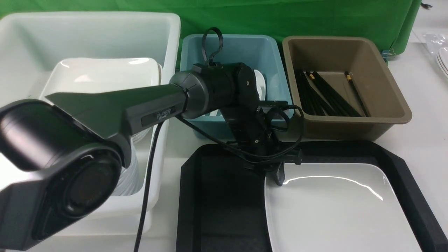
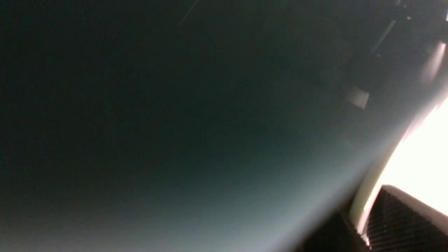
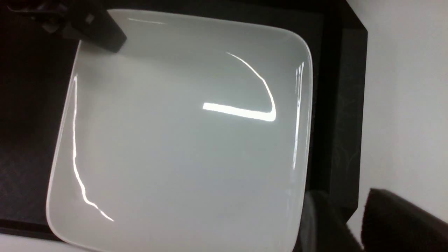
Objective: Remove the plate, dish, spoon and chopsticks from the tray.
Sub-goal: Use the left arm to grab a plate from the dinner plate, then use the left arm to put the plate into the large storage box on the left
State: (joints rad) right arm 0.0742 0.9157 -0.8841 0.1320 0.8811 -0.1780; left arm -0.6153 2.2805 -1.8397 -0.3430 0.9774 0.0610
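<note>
White surface [image 1: 427,105] holds the tray [image 1: 217,196]; the far left corner of the plate [image 1: 336,210] sits between the jaws of the left tool [image 1: 280,176], whether clamped I cannot tell; right tool [image 3: 346,213], apart, hangs nearer the opposite corner.

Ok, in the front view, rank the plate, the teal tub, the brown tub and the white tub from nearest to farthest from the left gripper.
1. The plate: the left gripper is closing on its far left corner.
2. The teal tub and the brown tub, both just behind the tray: too close to call.
3. The white tub, off to the left.
</note>
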